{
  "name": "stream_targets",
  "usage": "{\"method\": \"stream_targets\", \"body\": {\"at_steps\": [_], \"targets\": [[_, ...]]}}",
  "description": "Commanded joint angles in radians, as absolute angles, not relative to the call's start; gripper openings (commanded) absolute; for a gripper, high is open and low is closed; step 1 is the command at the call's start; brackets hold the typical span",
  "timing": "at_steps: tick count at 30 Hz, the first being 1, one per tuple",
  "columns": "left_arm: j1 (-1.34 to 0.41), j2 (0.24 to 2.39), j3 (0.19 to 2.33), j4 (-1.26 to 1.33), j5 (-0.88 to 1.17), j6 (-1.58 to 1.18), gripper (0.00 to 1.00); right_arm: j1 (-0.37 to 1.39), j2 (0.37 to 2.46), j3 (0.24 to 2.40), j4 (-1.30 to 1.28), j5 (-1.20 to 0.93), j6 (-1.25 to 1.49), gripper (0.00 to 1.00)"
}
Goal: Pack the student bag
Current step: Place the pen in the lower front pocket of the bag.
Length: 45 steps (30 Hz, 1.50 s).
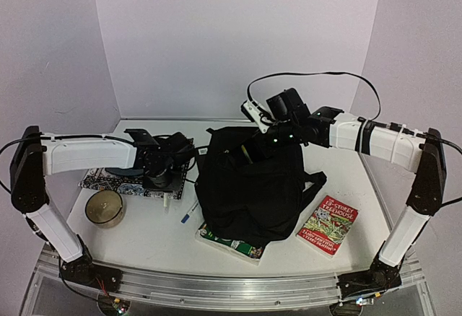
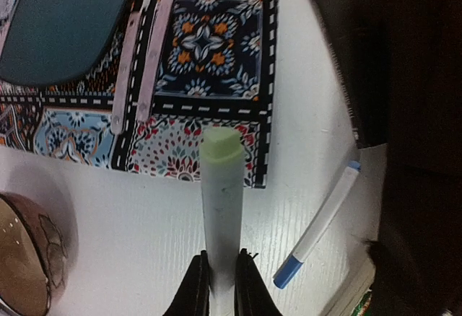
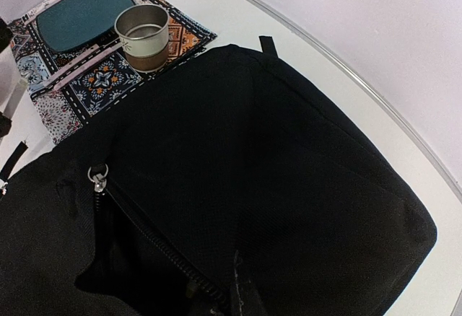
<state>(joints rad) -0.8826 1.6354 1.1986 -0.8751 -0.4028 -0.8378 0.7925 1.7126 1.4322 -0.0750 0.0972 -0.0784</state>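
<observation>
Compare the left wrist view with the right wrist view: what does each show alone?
Only left wrist: the left gripper shut on a pale tube, and a blue-capped pen on the table. Only right wrist: the zipper pull on the student bag. Both: the patterned book, the teal oval object, and that bag.

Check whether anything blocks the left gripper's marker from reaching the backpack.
Nothing visible does. Only a blue-capped pen lies flat on the table between the left gripper, shut on the marker, and the backpack.
</observation>
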Motion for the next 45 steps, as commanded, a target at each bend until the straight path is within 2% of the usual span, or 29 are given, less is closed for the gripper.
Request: {"method": "stream_targets", "body": {"at_steps": [1,7,11,16,28,37,45], "targets": [[-0.933,1.558,1.242,-0.783,-0.551,-0.596,0.00,0.797,1.684,1.462,-0.036,0.087,-0.074,0.00],[-0.958,1.417,1.157,-0.549,-0.527,-0.340,0.00,0.797,1.691,1.469,-0.036,0.100,-0.077,0.00],[-0.960,1.303,1.021,-0.274,-0.399,-0.146,0.00,0.798,1.699,1.491,-0.036,0.109,-0.083,0.00],[-0.962,1.299,0.986,-0.110,-0.220,0.091,0.00,0.797,1.705,1.504,-0.035,0.090,-0.080,0.00],[-0.978,1.437,1.087,-0.004,0.138,0.607,0.00,0.797,1.701,1.510,-0.035,0.066,-0.075,0.00],[-1.020,1.555,1.174,0.036,0.188,0.914,0.00,0.797,1.706,1.522,-0.035,0.050,-0.069,0.00],[-1.029,1.612,1.239,0.064,0.179,1.066,0.00,0.797,1.710,1.519,-0.036,0.041,-0.058,0.00]]}}
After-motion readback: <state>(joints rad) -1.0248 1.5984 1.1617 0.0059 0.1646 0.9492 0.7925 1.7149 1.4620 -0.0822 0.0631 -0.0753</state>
